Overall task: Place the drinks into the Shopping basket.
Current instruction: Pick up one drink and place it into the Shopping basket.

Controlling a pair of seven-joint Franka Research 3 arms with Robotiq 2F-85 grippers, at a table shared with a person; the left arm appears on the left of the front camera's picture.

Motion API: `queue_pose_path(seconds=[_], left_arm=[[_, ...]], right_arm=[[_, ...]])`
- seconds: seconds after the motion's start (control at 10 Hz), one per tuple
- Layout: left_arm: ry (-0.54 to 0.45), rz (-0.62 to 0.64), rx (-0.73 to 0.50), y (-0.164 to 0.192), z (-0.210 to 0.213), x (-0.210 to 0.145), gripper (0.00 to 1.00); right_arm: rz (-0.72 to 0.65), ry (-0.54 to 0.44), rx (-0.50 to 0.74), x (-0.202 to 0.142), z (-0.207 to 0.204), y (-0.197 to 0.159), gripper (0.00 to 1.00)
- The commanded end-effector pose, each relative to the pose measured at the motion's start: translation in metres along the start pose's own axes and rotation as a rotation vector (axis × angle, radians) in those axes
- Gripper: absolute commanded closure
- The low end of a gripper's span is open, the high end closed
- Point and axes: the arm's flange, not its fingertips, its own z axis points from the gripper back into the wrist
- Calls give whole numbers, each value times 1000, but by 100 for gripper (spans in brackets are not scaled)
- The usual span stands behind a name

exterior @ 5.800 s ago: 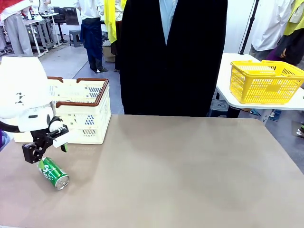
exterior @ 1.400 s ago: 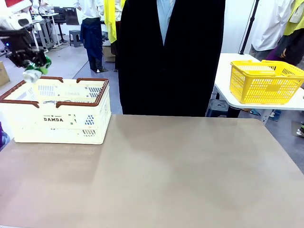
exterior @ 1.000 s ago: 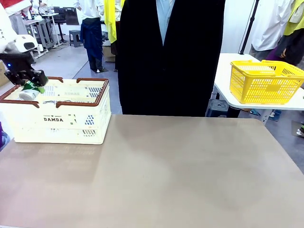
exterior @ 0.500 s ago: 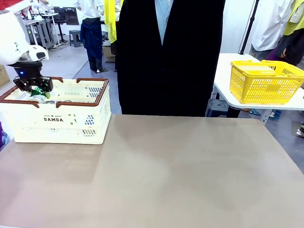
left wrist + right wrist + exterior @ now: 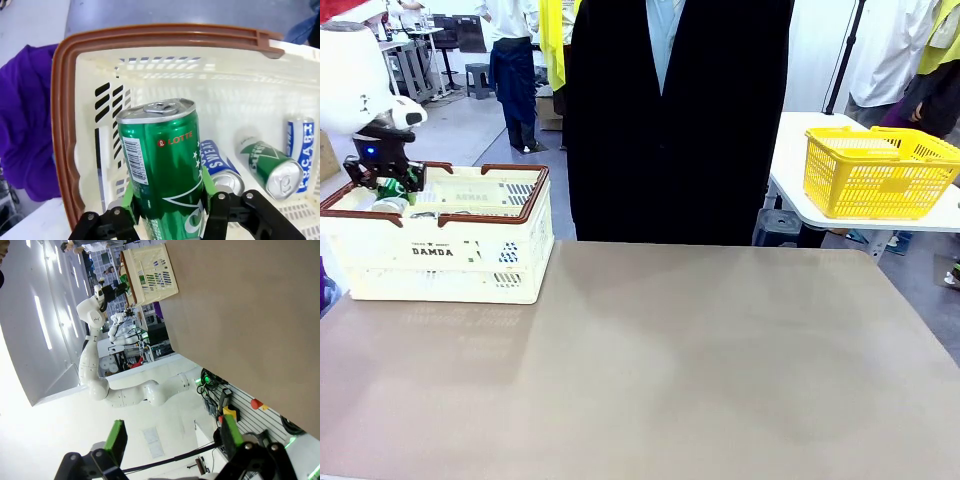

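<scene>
Green pads of the left gripper (image 5: 167, 200) clamp one green can (image 5: 162, 160) by its lower body at the bottom centre of the left wrist view, silver top up, the can hanging inside the basket (image 5: 62, 125). Past it, on the basket floor at lower right, lie three more cans: a blue one (image 5: 217, 162) just behind the held can, a second green one (image 5: 267, 167), and another blue one (image 5: 300, 150) at the right edge. That makes two green and two blue.

From the front, the left gripper (image 5: 388, 187) sits in the basket (image 5: 470, 250) at upper left of the table (image 5: 670, 370).

At the bottom of the right wrist view, the right gripper (image 5: 172, 440) stands wide open, holding nothing.
</scene>
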Motion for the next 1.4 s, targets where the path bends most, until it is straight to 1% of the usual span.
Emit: queue_pose_path(seconds=[0.0,0.3,0.4,0.5,0.7,1.0,1.1,1.2,1.3], left_arm=[[22,-13,61,-7,-2,10,100],[30,-46,86,-8,-8,11,100],[35,-47,78,-8,-9,11,48],[38,-52,73,-8,-9,11,0],[36,-77,53,-7,-5,7,0],[-6,-131,-21,0,21,-4,0],[-10,-169,-72,3,34,-11,0],[-7,-216,-165,9,53,-21,0],[21,-288,-290,19,74,-30,0]], right_arm=[[-12,12,-8,-3,2,3,0],[-12,12,-8,-3,2,3,0],[-12,12,-8,-3,2,3,0],[-12,12,-8,-3,2,3,0],[-12,12,-8,-3,2,3,0],[-12,12,-8,-3,2,3,0],[-12,12,-8,-3,2,3,0],[-12,12,-8,-3,2,3,0],[-12,12,-8,-3,2,3,0]])
